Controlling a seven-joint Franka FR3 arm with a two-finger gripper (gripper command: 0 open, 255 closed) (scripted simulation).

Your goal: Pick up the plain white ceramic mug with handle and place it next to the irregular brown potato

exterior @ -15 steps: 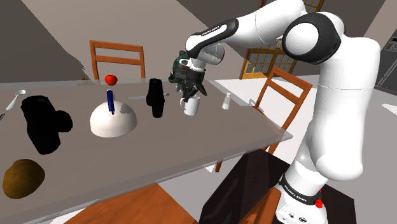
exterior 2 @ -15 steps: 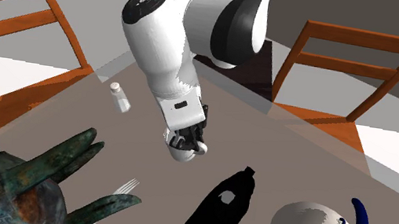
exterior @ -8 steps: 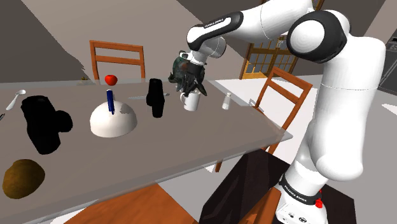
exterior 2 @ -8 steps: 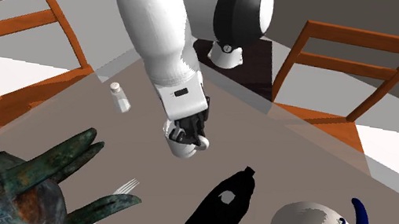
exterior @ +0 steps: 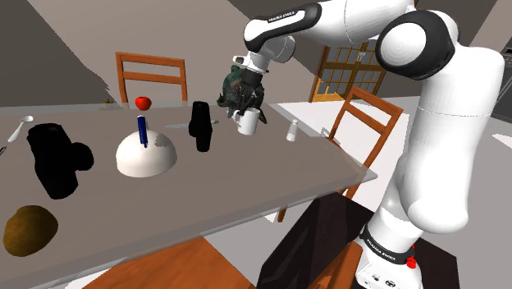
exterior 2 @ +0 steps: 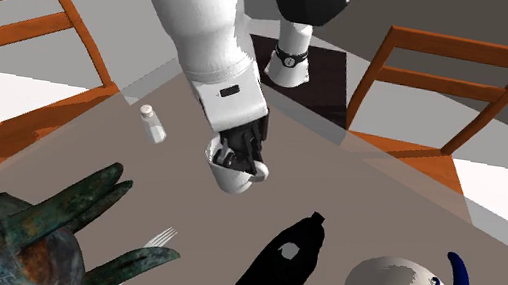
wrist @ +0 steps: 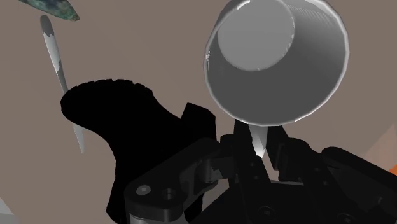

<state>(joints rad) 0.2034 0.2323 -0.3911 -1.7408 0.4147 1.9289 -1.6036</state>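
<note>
**Shoulder view.** The white arm reaches over the grey-brown tabletop (exterior: 271,176), and its black-fingered gripper (exterior: 244,107) points down at the far side of the table. The fingers are clamped on the handle of a glossy white mug (exterior: 248,124), which hangs just below them.

**Wrist view.** The gripper (wrist: 262,151) pinches the thin white handle between its two fingers. The white mug (wrist: 277,60) turns its open mouth and grey interior toward the camera, with the table surface beyond it.

**Second exterior view.** The mug (exterior 2: 233,176) sits tilted under the gripper (exterior 2: 246,158). Whether its base clears the table cannot be told.

**Surroundings, shoulder view.**
- A black bottle-shaped object (exterior: 201,126) stands just beside the mug, toward the view's left.
- A small white shaker (exterior: 292,130) stands near the mug, toward the right.
- A dark green patinated figure (exterior: 232,85) shows behind the gripper.
- Farther left are a white dome with an upright blue handle (exterior: 148,154), a small red fruit (exterior: 143,103) and a black blocky object (exterior: 56,158).
- The lumpy brown potato (exterior: 29,229) lies at the near left of the table, well apart from the mug.
- A wooden chair (exterior: 150,67) stands behind the table.
</note>
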